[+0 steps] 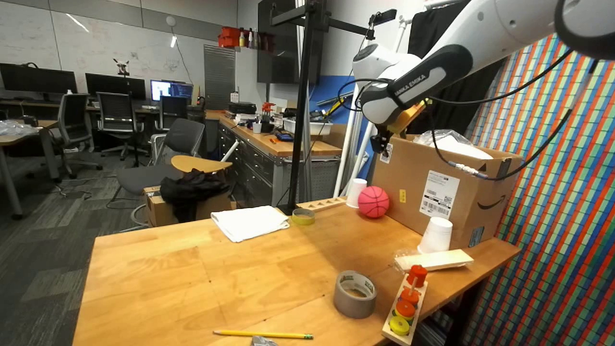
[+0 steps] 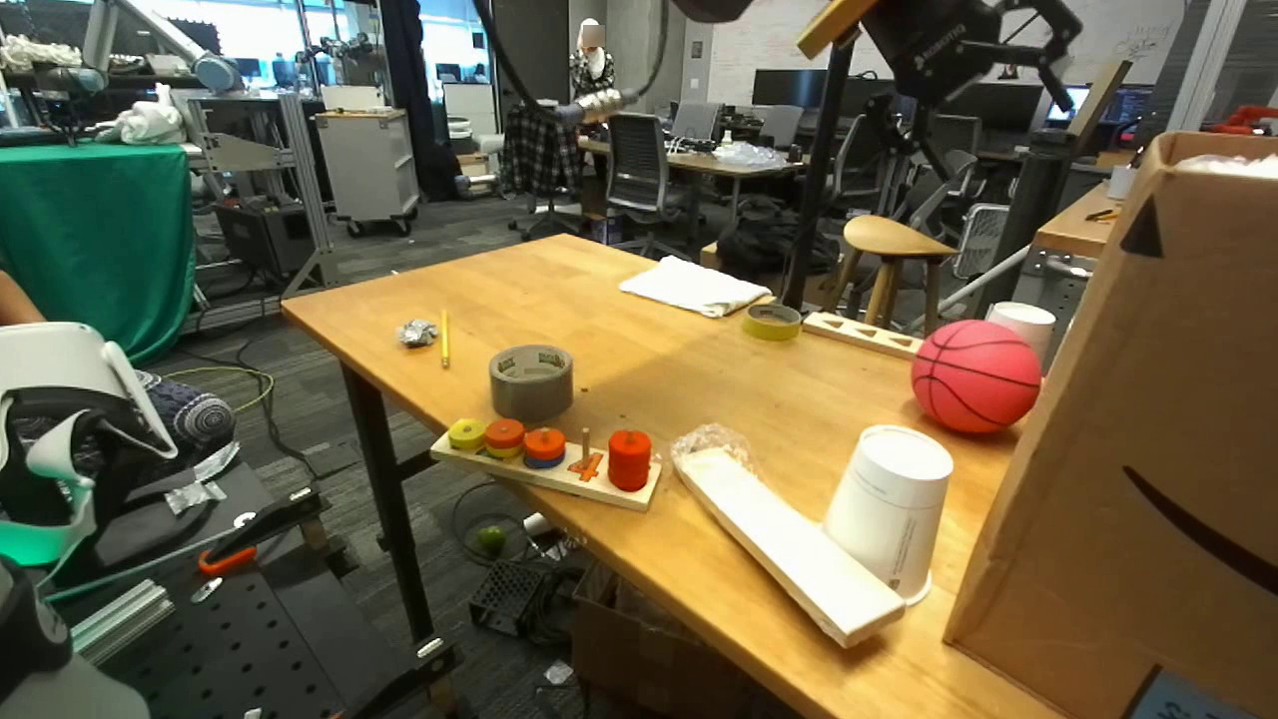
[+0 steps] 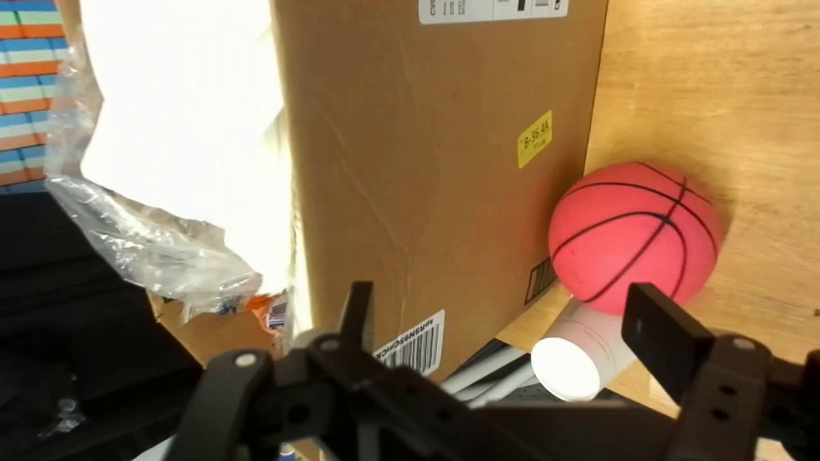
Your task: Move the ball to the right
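The pink-red ball (image 1: 373,202) sits on the wooden counter (image 1: 192,274), right up close to a big brown box (image 3: 410,160) — I can't tell if they touch. The box stands like a wall, so that side of the ball is blocked. A white cup (image 3: 586,352), upside down, is just beside the ball too. The fingers (image 3: 663,336) are spread wide apart, up in the air and higher than the ball. Another upside-down cup (image 2: 889,509) stands by a long pale block (image 2: 779,539) — and a ring toy (image 2: 545,454) is near that. A grey tape roll (image 2: 531,397), a yellow tape roll (image 2: 770,329), a white cloth (image 2: 696,288), a pencil (image 2: 445,340) and some crumpled silver stuff (image 2: 417,333) lie on the counter, away from the ball.
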Motion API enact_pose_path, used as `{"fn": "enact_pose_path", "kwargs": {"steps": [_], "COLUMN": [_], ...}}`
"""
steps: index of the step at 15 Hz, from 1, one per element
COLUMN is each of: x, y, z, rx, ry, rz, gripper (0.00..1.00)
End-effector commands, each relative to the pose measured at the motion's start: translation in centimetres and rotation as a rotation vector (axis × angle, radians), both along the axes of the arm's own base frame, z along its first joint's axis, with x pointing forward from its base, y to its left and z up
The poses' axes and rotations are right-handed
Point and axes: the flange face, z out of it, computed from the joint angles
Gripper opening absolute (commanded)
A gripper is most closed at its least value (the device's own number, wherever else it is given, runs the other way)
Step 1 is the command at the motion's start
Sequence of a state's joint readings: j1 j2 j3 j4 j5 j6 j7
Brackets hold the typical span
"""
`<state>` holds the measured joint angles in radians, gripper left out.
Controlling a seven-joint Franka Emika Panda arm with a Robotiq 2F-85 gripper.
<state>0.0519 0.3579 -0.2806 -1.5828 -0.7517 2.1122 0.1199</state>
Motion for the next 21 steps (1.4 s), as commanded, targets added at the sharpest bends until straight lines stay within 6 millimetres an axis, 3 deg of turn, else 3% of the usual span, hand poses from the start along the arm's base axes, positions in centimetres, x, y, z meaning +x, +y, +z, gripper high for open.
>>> {"fn": "enact_pose_path", "kwargs": {"steps": [1, 6, 9, 14, 21], "x": [-3.2, -3.9, -4.0, -3.6, -4.1], "y": [7.8, 19.4, 23.1, 24.9, 23.1], "z": [2.4, 2.3, 1.1, -2.3, -10.3], "rx": [-0.018, 0.076, 0.110, 0.226, 0.515], "ry": [-0.013, -0.013, 0.015, 0.056, 0.326], "rz": [0.087, 0.282, 0.346, 0.368, 0.176], "gripper": [1.00, 1.00, 1.00, 1.00, 1.00]}}
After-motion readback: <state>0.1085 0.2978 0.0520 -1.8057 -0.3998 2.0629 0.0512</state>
